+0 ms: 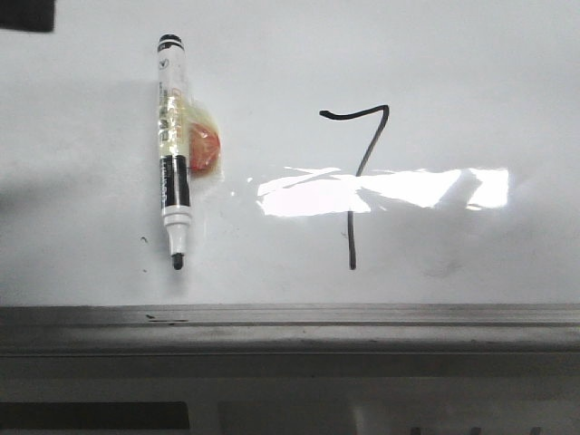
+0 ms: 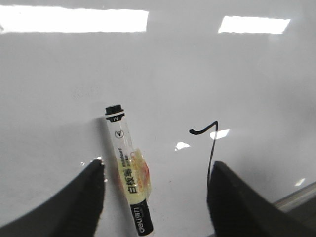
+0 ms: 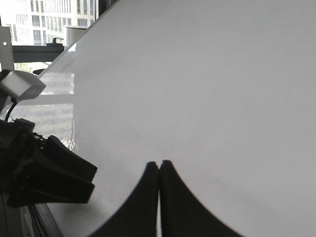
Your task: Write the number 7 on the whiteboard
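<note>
You have the number 7 (image 1: 355, 181) drawn on the whiteboard (image 1: 453, 72): a short wavy top bar, then a long stem that slants down and crosses the bright rectangular glare (image 1: 390, 190). In your left wrist view the same figure (image 2: 211, 143) shows only its top bar and upper stem; the rest of the stem runs behind one finger of the left tool (image 2: 155, 197).

Your left tool is released, its two dark fingers (image 2: 84, 202) spread wide apart and holding nothing. The marker (image 2: 129, 175) lies flat on the board in the gap between them, touching neither. Its flat black end (image 2: 113, 108) points away from the tool and its dark barrel end lies nearest to it. A clear yellowish tape wrap with an orange-red patch (image 2: 140, 170) sits around its middle.

From the front, the marker (image 1: 174, 149) lies well apart from the 7, nearly parallel to the stem, with its bare writing tip (image 1: 178, 261) towards the grey edge rail (image 1: 290, 317).

Your right tool (image 3: 159, 197) is clenched, its fingers (image 3: 143, 202) pressed together with nothing between them, over a bare stretch of the board (image 3: 222, 98). Black machinery (image 3: 39, 173) shows just beside it.
</note>
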### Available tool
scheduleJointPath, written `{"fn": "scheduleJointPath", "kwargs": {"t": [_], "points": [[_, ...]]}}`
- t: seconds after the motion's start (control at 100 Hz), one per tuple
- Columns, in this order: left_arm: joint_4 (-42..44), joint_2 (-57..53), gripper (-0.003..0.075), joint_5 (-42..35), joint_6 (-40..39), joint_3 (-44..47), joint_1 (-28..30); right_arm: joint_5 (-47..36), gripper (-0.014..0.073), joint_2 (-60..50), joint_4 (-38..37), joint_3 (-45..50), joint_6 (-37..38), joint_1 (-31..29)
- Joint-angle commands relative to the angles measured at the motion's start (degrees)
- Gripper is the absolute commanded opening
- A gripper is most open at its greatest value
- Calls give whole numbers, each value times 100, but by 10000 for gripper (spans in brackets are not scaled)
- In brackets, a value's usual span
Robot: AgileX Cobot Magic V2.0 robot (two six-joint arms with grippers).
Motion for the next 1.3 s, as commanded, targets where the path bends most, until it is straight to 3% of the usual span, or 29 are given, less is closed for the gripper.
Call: {"fn": "scheduleJointPath", "kwargs": {"t": [0.0, 0.08, 0.25, 0.44, 1.05, 1.15, 1.29], "points": [[-181, -626, 206, -182, 434, 126, -151, -134, -65, -364, 23, 108, -32, 5], [-181, -1196, -22, -181, 434, 562, -257, -392, -65, -798, 23, 561, -32, 5], [-181, -2257, -20, 209, 434, 1078, -368, -497, -65, -1943, 23, 1478, -32, 5], [-170, -2741, -20, 526, 434, 1155, -368, -313, -65, -2665, 23, 1670, -32, 5], [-141, -2743, -20, 578, 434, 1266, -269, -285, -65, -2744, 39, 1670, -32, 5], [230, -2805, -20, 682, 434, 1402, 62, -296, -65, -2744, 39, 1670, -32, 5], [2259, -2831, -20, 1850, 241, 2031, 1207, -296, -65, -2744, 39, 1670, -32, 5]]}}
